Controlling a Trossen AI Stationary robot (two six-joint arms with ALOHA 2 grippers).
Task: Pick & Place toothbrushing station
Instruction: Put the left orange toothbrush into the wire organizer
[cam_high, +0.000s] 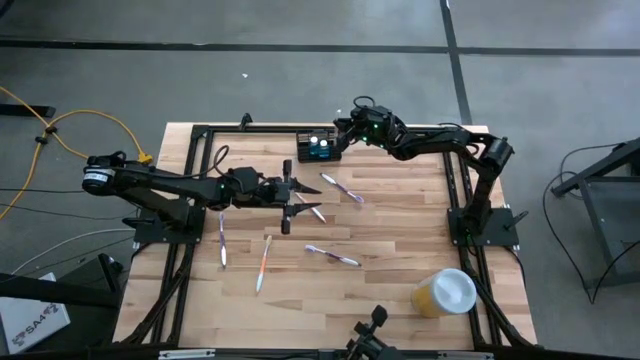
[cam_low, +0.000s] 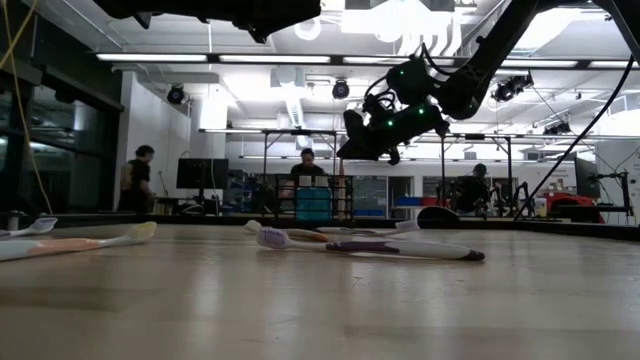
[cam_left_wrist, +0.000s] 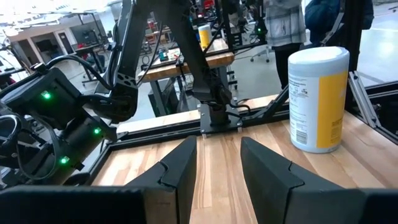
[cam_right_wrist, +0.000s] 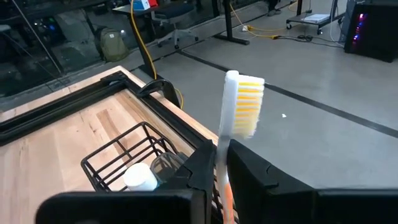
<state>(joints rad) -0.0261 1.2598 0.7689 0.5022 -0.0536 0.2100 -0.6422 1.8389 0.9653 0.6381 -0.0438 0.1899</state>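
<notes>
The toothbrushing station (cam_high: 318, 147), a black wire caddy (cam_right_wrist: 124, 155) with small items inside, stands at the table's far edge. My right gripper (cam_high: 340, 133) hovers at its right end, shut on an upright toothbrush (cam_right_wrist: 239, 106) with a white head and yellow bristles. My left gripper (cam_high: 298, 198) hangs open and level over the table's middle, nothing between its fingers (cam_left_wrist: 180, 168). Several more toothbrushes lie flat on the wood, one purple (cam_high: 342, 188), one orange (cam_high: 263, 262). My right gripper has the toothbrush's handle (cam_right_wrist: 222, 163) between its two fingers, which come nearly level from the table's right and lie across it. The brush stands upright with its bristle head above the fingers. Its lower end is hidden by the gripper.
A yellow cup with a white lid (cam_high: 445, 292) stands near the front right corner. Black frame rails (cam_high: 200, 135) run round the table. People stand in the room beyond the far edge (cam_low: 307, 170). Bare wood lies along the near edge (cam_high: 330, 310).
</notes>
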